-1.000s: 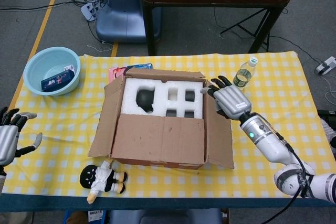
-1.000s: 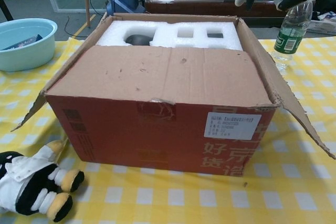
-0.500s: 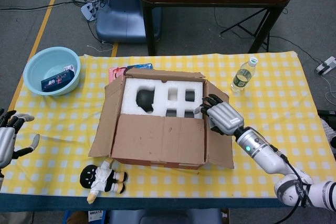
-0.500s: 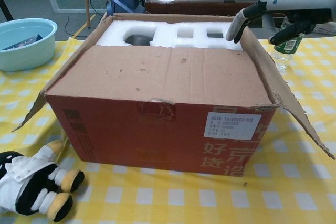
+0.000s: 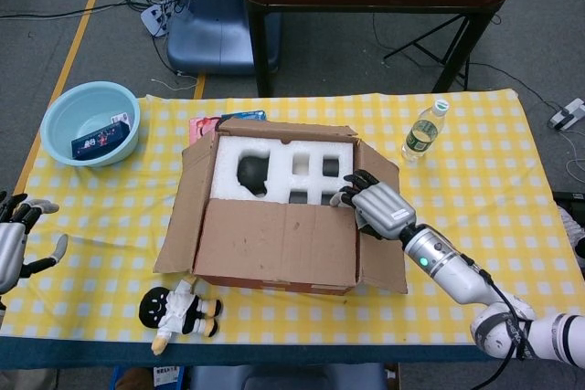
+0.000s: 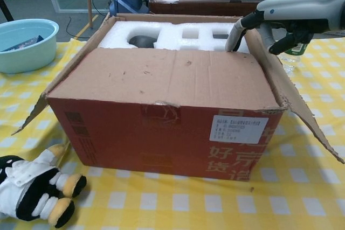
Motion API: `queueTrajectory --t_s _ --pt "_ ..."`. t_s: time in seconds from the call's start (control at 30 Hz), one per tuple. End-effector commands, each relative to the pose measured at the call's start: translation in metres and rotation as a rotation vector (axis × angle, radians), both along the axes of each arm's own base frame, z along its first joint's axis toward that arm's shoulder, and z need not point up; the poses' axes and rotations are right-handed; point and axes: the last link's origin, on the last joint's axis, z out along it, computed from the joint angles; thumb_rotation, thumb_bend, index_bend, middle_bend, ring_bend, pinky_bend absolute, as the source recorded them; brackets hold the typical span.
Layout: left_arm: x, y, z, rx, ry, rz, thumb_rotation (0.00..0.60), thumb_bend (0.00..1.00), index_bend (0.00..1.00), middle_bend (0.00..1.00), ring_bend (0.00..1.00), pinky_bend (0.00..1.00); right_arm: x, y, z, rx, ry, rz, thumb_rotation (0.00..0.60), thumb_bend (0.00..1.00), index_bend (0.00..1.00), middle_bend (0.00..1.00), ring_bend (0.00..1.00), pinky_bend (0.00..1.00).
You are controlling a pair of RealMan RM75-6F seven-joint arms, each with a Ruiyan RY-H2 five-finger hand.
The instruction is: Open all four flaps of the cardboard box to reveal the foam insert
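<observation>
The right hand (image 5: 373, 205), fingers spread and empty, hovers over the cardboard box (image 5: 274, 244) beside its foam insert (image 5: 283, 152), while the left hand (image 5: 16, 239) waits open.

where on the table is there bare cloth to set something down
Widest bare patch: right of the box, below the bottle, beyond the right hand. Another lies between the bowl, the box's left flap and the left hand. The front edge is crowded on the left by the doll.
</observation>
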Motion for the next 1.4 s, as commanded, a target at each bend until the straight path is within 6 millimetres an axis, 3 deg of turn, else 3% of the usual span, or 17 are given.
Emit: queueTrajectory --t_s 0.03,0.87,1.4 --pt "0.000 0.001 0.000 0.001 -0.002 -0.002 0.355 0.40 0.37 0.26 0.12 0.00 0.000 0.000 -0.001 -0.012 0.030 0.020 0.600 1.00 0.30 0.27 0.08 0.04" --pt "-0.003 0.001 0.000 -0.004 -0.014 -0.005 0.353 0.40 0.37 0.26 0.12 0.00 0.008 0.001 -0.009 -0.122 0.165 0.174 0.600 1.00 0.31 0.21 0.08 0.04" --pt "-0.002 0.002 0.000 -0.012 -0.013 -0.007 0.354 0.40 0.38 0.26 0.12 0.00 0.003 0.008 -0.009 -0.104 0.142 0.141 0.600 1.00 0.31 0.20 0.08 0.04"
